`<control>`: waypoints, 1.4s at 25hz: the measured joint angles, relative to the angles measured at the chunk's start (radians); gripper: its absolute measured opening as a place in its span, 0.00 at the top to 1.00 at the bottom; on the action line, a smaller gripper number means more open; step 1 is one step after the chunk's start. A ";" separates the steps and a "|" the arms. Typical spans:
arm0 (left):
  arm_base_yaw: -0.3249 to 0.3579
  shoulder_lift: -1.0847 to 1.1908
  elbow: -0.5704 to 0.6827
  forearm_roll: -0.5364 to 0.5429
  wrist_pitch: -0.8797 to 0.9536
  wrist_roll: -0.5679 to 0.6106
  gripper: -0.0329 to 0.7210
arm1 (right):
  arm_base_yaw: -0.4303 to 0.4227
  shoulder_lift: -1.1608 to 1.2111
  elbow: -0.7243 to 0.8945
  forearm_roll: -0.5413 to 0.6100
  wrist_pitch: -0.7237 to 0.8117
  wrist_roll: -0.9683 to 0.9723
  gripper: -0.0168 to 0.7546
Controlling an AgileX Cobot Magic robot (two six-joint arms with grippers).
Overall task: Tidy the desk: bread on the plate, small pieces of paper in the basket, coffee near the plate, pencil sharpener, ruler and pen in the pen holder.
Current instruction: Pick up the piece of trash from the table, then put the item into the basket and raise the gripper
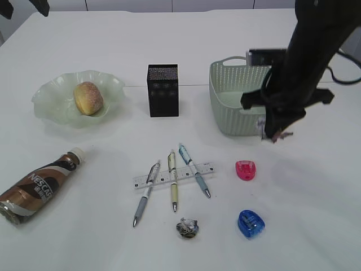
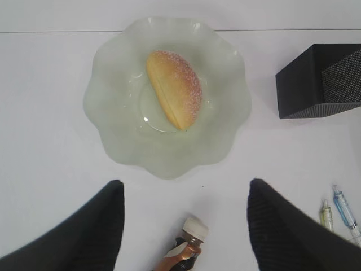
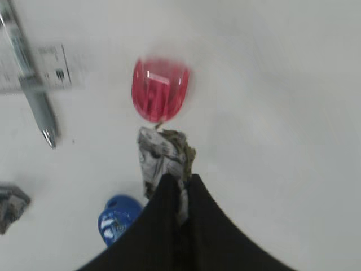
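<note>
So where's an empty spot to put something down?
Bare desk lies right of the blue sharpener and pink sharpener, and along the far side behind the pen holder. It is crowded where three pens cross the ruler, with a paper ball just below.

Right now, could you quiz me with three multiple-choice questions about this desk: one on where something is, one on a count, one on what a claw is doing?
1. Where is the bread?
A. On the plate
B. In the basket
C. Beside the ruler

2. How many pens lie across the ruler?
A. One
B. Two
C. Three

3. What is the right gripper doing?
A. Standing open, holding nothing
B. Shut on a paper scrap
C. Holding the pink sharpener

Answers: 1 A, the bun sits in the ruffled green dish. 2 C, three pens cross it side by side. 3 B, the right wrist view shows crumpled paper pinched between closed fingers.
</note>
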 joint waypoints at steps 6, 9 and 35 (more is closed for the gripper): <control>0.000 0.000 0.000 -0.008 0.000 0.000 0.30 | 0.000 0.033 -0.295 -0.126 0.009 0.000 0.98; 0.000 0.000 0.000 -0.026 0.000 0.000 0.30 | 0.000 0.106 -0.435 -0.136 0.009 0.000 0.98; 0.000 -0.015 0.000 -0.091 0.000 0.002 0.30 | -0.093 0.405 -0.738 -0.030 0.060 0.080 0.31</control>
